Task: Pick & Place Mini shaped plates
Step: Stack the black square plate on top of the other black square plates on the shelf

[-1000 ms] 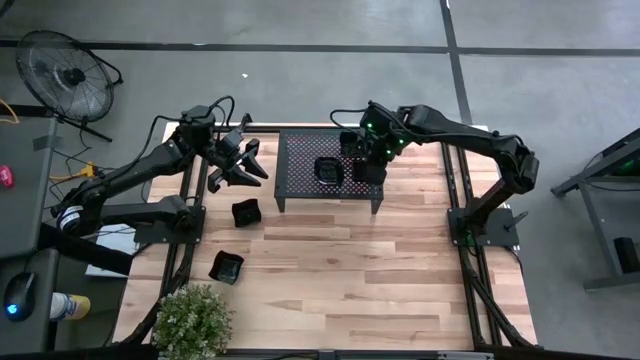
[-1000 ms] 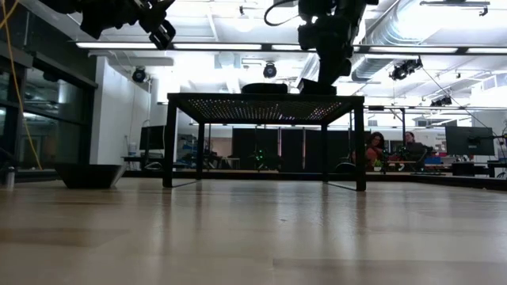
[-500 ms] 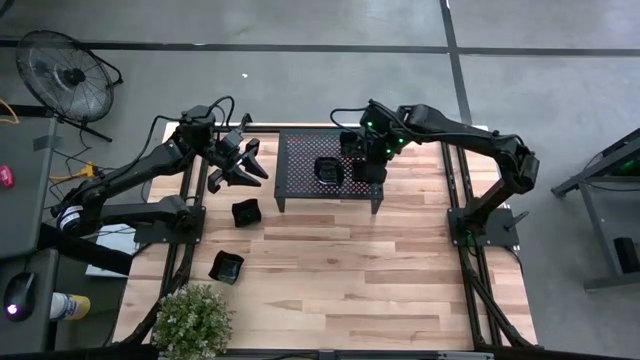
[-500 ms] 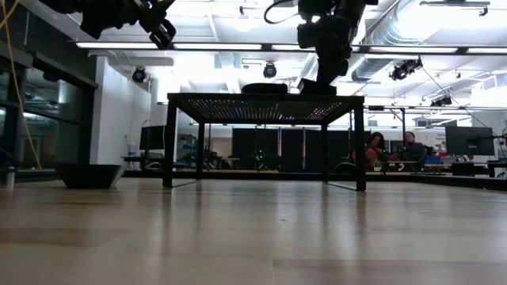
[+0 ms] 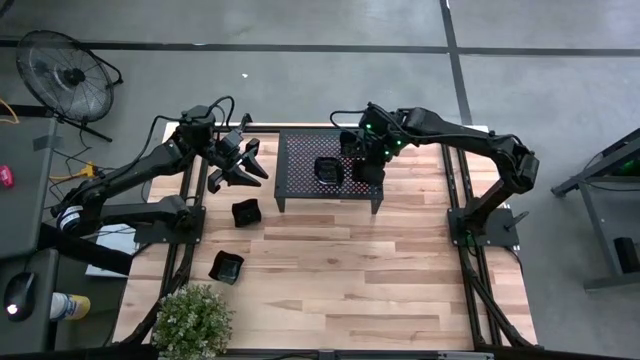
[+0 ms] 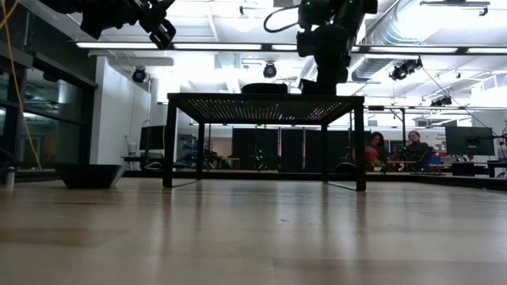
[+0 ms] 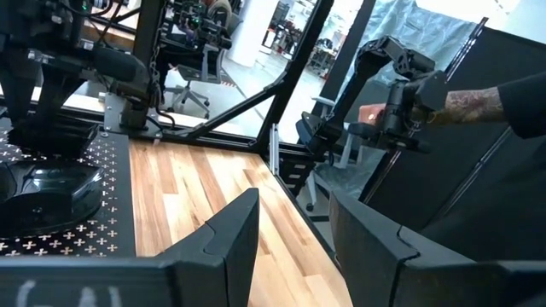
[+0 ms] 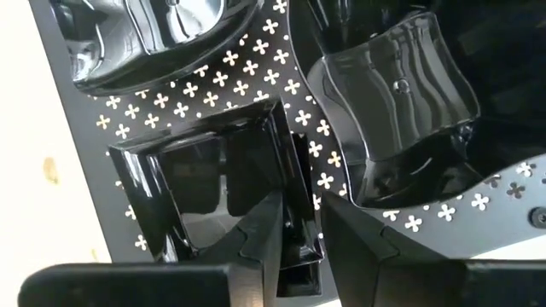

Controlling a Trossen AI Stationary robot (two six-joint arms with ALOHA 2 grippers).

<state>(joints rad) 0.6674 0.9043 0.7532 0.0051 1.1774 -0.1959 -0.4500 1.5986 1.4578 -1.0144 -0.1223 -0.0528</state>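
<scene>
Your right gripper (image 8: 299, 243) is over the rack (image 5: 300, 160), its fingers part open around the rim of a square plate (image 8: 213, 188). Your left gripper (image 5: 243, 163) waits beside the rack, fingers apart, holding nothing. Two more plates (image 5: 245, 211) lie on the table (image 5: 350, 270).

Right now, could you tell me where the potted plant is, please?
In the high view the potted plant stands at the table's near left corner, just below a lone black plate lying on the wood.

plates (image 5: 328, 171) on rack (image 5: 300, 180) | two plates (image 5: 245, 212) on table (image 5: 330, 270) left of rack
</scene>
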